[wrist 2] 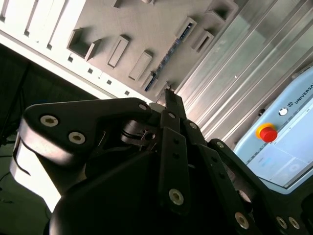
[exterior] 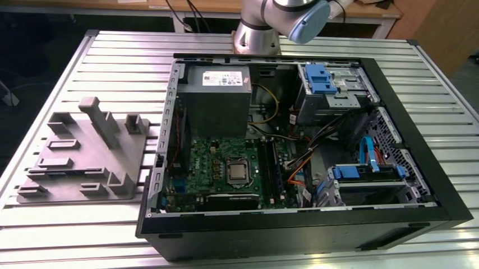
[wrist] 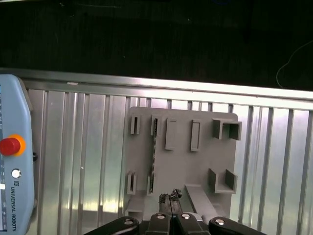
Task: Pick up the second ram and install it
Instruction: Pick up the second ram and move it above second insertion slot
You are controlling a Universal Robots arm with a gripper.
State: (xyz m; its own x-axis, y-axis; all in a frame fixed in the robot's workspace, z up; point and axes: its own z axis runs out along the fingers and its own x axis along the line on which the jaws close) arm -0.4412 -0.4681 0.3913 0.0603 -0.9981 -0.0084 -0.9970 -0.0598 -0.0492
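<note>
We've barely started: the ram [wrist: 152, 157] still sits in the holder [wrist: 181, 169], with our pincer [wrist: 169, 198] clenched, empty, near the holder's edge.

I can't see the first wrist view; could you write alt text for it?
A thin dark memory board stands on edge in a grey slotted holder on a ribbed metal table. The tool, fingertips together, hovers near it; a control pendant lies nearby.

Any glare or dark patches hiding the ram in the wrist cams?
First wrist view: glare streaks on the table, but the ram in the grey fixture sits glare-free. Second wrist view: dark gripper in front, table edge blown out.
</note>
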